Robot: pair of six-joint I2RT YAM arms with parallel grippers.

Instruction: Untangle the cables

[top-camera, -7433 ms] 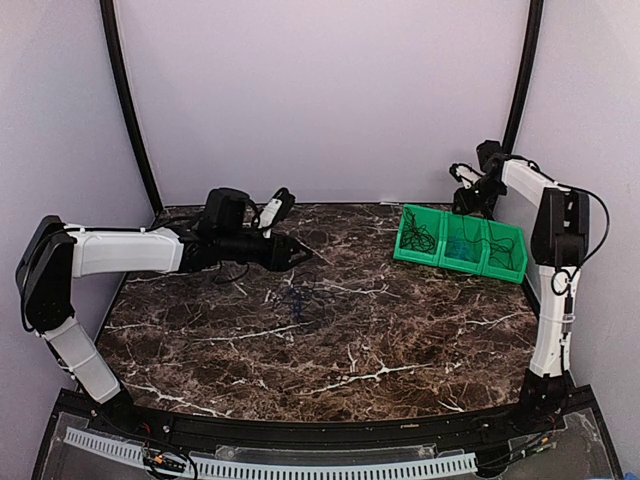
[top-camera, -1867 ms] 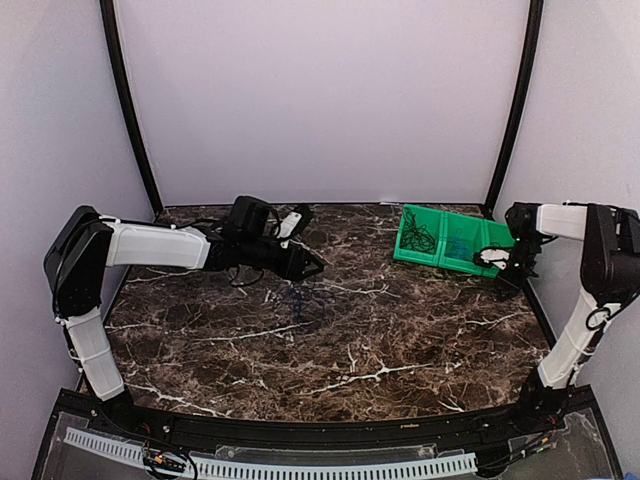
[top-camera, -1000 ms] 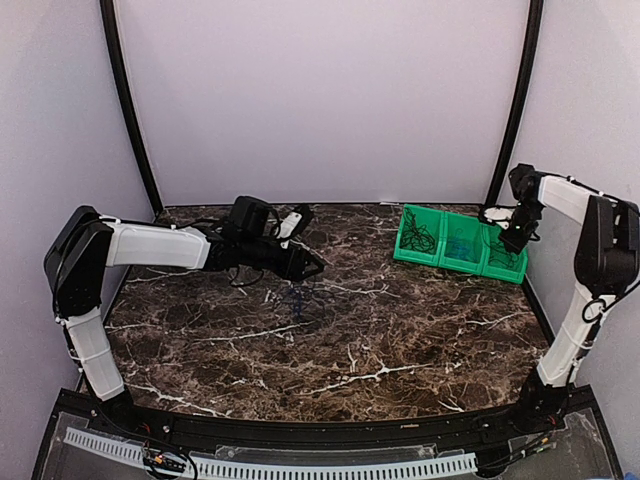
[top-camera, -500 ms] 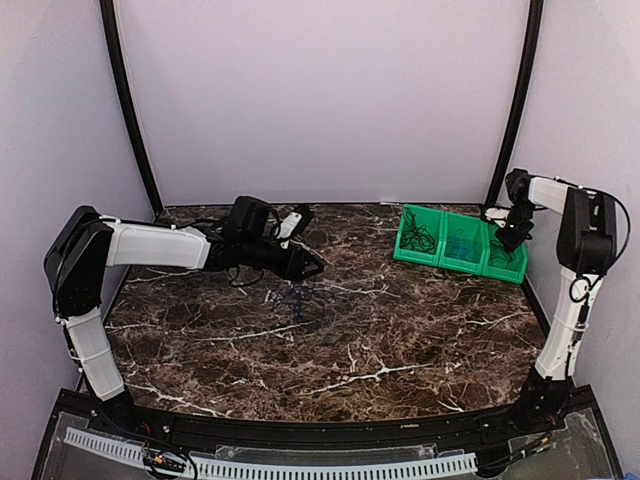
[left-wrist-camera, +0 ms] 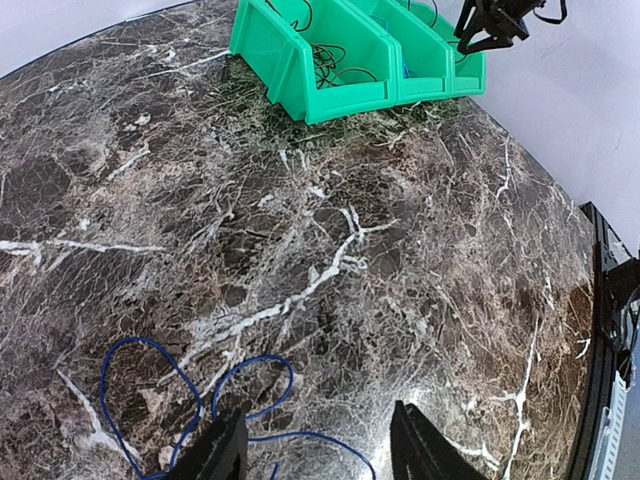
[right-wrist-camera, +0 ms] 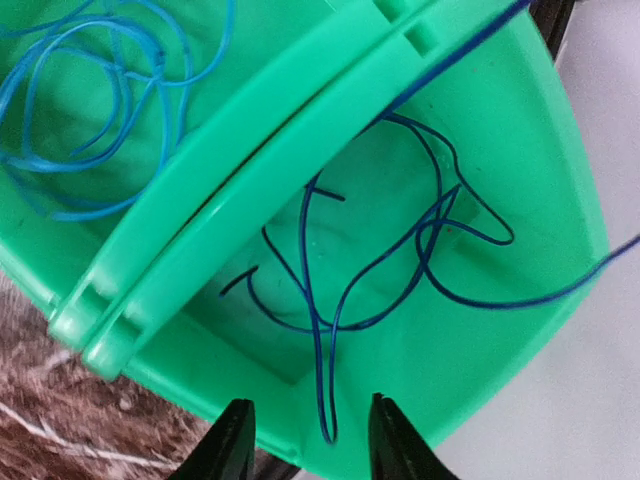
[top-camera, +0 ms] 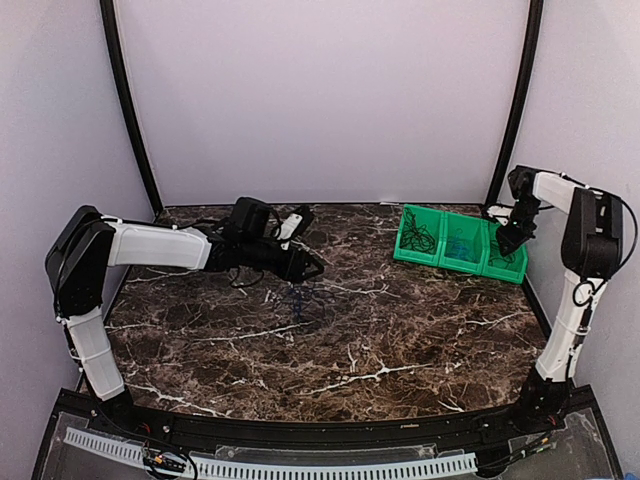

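While my left gripper (left-wrist-camera: 318, 450) hangs open and empty at the bottom edge of its wrist view, loops of blue cable (left-wrist-camera: 255, 359) lie on the marble table (left-wrist-camera: 420, 250), lower left, reaching between the fingers. My right gripper (right-wrist-camera: 305, 440), jaws also spread and empty, is over the green bin (right-wrist-camera: 250, 170). A dark blue cable (right-wrist-camera: 309, 290) lies in its lower-right compartment and paler blue cables (right-wrist-camera: 122, 95) lie upper left.
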